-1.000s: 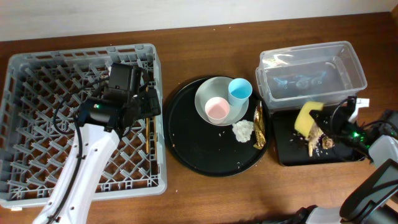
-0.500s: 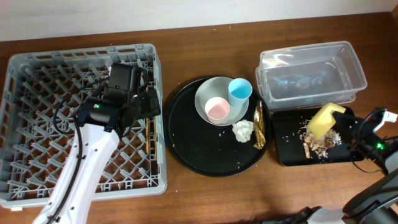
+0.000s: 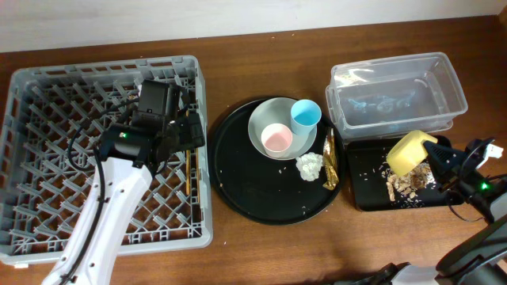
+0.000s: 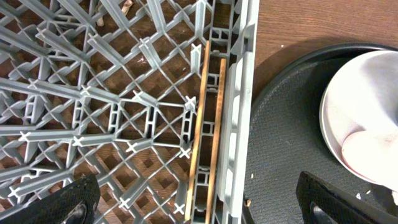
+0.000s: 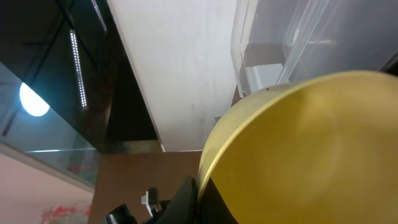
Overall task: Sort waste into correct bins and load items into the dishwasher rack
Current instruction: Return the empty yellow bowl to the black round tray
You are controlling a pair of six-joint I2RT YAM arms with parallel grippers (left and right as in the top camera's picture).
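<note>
Chopsticks are laid in dishwasher rack, under the released left gripper. Yellow bowl is clenched by right gripper, tilted over black tray, where food scraps are dumped. Not yet handled: pink cup, blue cup, white plate, napkin, wrapper.

Brown wooden table, pale wall behind, round lamp and strip light above.

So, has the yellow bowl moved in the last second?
Yes. The yellow bowl has shifted right along the clear tub's front edge, above the black tray.
</note>
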